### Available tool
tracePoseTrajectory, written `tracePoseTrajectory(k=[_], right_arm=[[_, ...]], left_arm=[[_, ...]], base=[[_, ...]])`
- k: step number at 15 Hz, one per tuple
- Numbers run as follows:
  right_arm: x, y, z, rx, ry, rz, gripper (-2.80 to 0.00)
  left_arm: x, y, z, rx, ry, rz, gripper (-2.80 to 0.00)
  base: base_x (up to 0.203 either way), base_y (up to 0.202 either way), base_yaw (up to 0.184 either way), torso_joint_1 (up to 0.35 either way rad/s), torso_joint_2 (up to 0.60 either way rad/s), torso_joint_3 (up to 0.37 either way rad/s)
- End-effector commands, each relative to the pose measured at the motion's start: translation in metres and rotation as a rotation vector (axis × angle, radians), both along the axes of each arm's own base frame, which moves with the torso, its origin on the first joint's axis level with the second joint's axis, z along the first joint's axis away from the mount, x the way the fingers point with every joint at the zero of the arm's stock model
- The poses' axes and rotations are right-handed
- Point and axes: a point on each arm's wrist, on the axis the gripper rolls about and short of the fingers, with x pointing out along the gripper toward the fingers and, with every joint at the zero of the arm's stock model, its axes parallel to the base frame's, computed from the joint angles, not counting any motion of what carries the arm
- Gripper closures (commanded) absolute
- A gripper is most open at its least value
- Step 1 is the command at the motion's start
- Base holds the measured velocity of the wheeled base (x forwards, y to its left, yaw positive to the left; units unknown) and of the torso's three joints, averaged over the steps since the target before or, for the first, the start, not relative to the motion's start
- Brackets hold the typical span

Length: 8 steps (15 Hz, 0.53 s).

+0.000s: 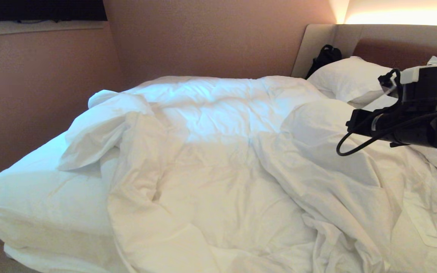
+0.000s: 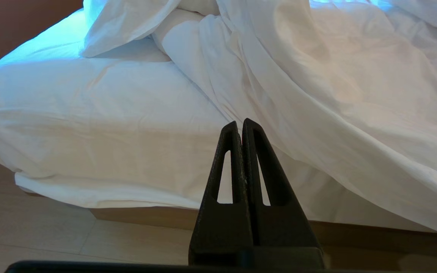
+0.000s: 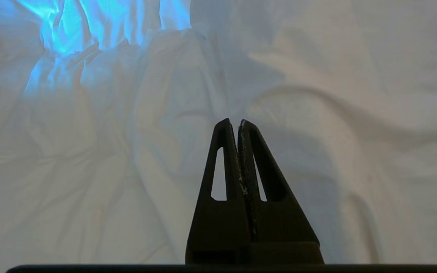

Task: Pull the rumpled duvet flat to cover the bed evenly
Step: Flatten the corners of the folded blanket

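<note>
The duvet (image 1: 218,170) lies rumpled in thick white folds over most of the bed, with one corner bunched and folded back (image 1: 101,125) at the left. The bare fitted sheet (image 1: 32,189) of the bed shows at that left corner. My right arm (image 1: 396,129) reaches in from the right above the duvet. In its wrist view the right gripper (image 3: 238,122) is shut and empty, hovering over the duvet's folds (image 3: 127,151). My left gripper (image 2: 239,123) is shut and empty, low beside the bed's near edge, facing the mattress side and the duvet's overhang (image 2: 336,94).
White pillows (image 1: 351,76) lie at the padded headboard (image 1: 393,49), with a black bag (image 1: 324,57) in the corner behind them. A pink wall (image 1: 32,94) runs along the far side. The tan wooden base (image 2: 146,216) and pale floor (image 2: 32,235) lie below the mattress.
</note>
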Motion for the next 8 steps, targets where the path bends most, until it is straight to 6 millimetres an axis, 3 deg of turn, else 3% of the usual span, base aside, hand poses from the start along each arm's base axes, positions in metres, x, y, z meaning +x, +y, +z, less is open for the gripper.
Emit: tracePoseTrajectory(k=[1,8], right_arm=[[0.0039,0.0007,-0.0048,0.000,0.013,0.000,0.00],[0.0131,0.0019,-0.0130,0.023,0.011,-0.003,0.00]], left_arm=[[0.0000,0.0000,-0.0001,0.000,0.000,0.001,0.00],[0.0000,0.0000,-0.0001,0.000,0.000,0.001,0.00]], base=[[0.000,0.000,0.000,0.000,0.00,0.000],[0.000,0.000,0.000,0.000,0.00,0.000]])
